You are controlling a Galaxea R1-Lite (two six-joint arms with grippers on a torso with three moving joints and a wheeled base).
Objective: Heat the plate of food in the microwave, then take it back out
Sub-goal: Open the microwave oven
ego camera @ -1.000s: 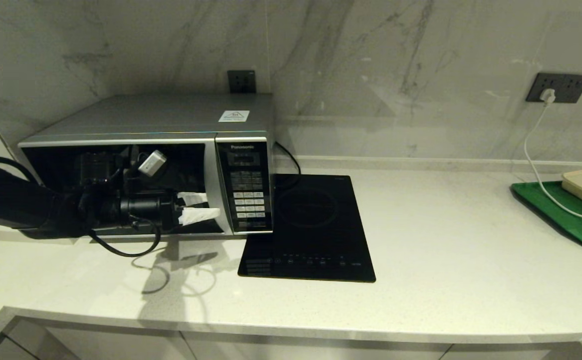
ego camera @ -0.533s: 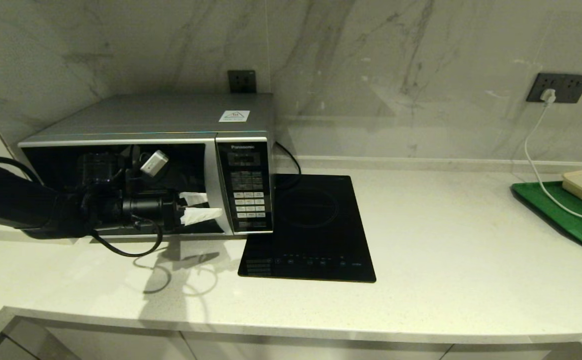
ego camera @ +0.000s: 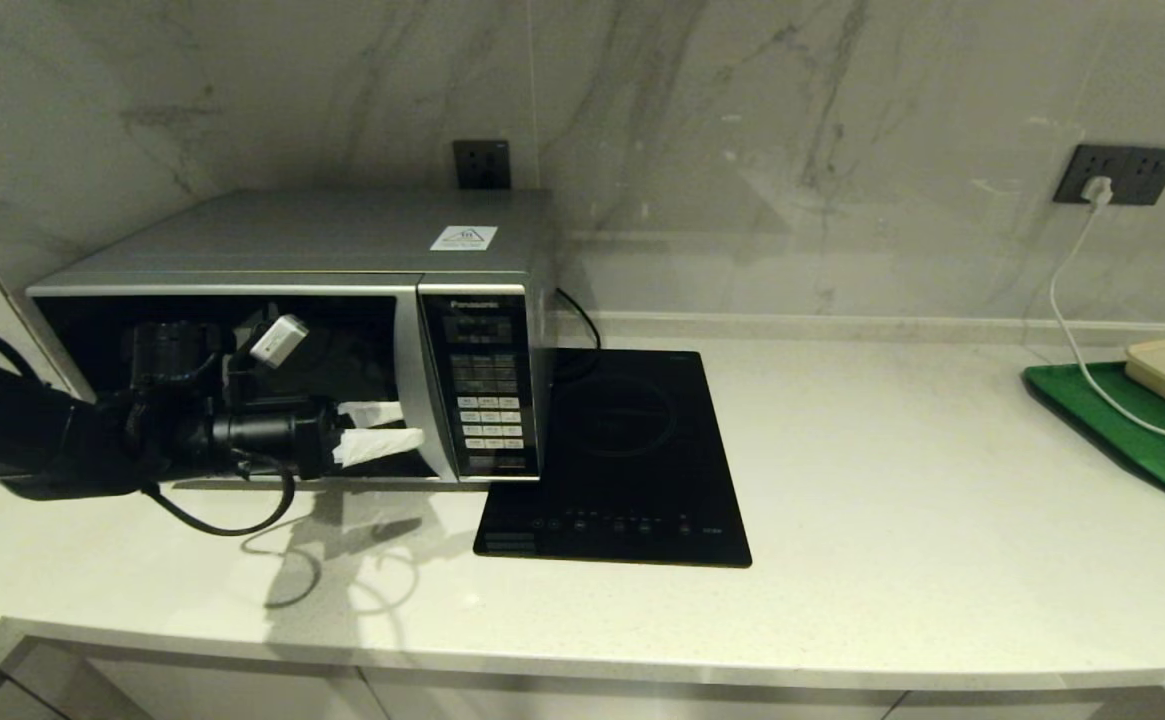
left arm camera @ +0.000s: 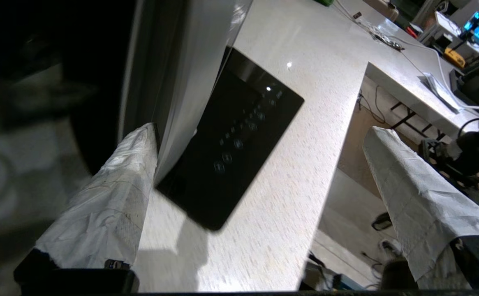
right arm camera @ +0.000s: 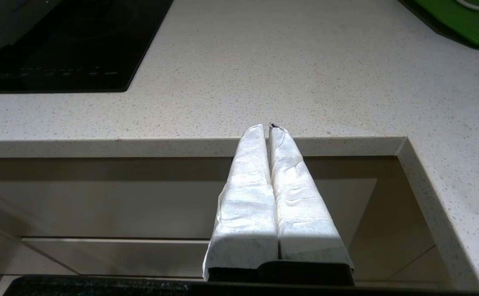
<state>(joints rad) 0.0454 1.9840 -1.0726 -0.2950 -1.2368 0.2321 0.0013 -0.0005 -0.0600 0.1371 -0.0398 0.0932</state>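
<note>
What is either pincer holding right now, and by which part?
Nothing is clamped. The left pincer is open, one finger at the handle strip of the microwave; the right pincer is shut, empty.

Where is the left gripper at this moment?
In the head view the left gripper is on the left, open, at the microwave door's handle edge beside the button panel; one finger touches that edge.

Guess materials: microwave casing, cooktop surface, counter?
Microwave casing: looks like brushed or painted silver metal, soft sheen; the door is dark glass. Induction cooktop: glossy black glass, reflecting light spots in the left wrist view. Counter: pale speckled stone or quartz composite, polished; which one is unclear.
</note>
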